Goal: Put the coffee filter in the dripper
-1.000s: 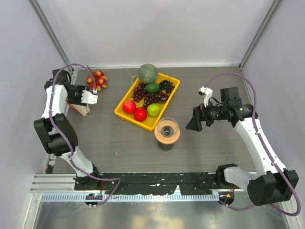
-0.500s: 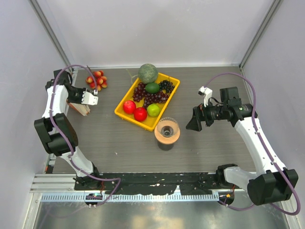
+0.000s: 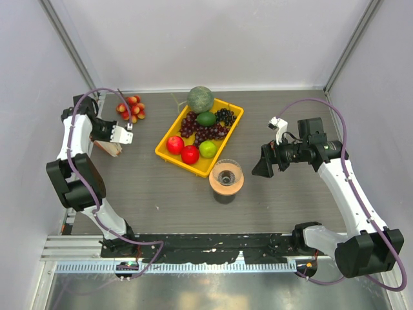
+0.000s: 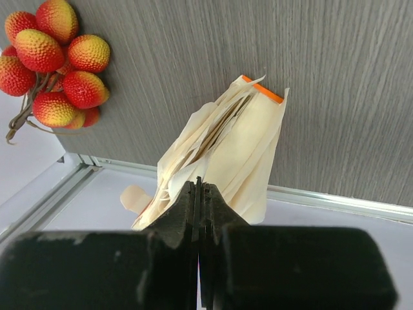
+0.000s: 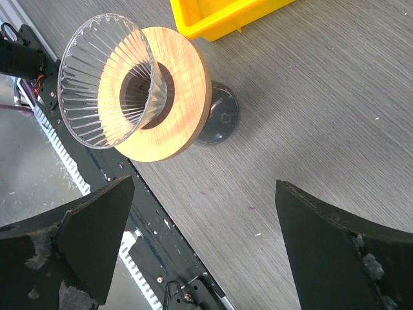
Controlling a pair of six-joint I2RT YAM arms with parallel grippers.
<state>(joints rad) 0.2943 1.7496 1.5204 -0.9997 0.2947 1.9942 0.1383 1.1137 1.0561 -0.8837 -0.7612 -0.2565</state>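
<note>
Left claw (image 4: 199,187) is pressed together, tips right at the near edge of a floppy bundle of cream papers (image 4: 226,152). That bundle sits at the far left edge of the desk (image 5: 322,97), just below a bunch of red lychees (image 4: 55,61). Honestly can't tell if a sheet is actually caught between the tips or they're only touching the stack, and I can't pick a single coffee filter out of that bundle either.

The dripper (image 5: 106,81) is the clear ribbed cone sitting in a wooden ring (image 5: 184,84) on top of a dark cup (image 5: 219,119). It's near the middle of the desk, just beside the near corner of the yellow tray (image 3: 166,155), which holds fruit. A green melon (image 3: 200,99) sits at the tray's far end.

Right claw (image 5: 203,187) is spread wide with nothing in it. It hangs just to the right of the dripper, not touching it.
</note>
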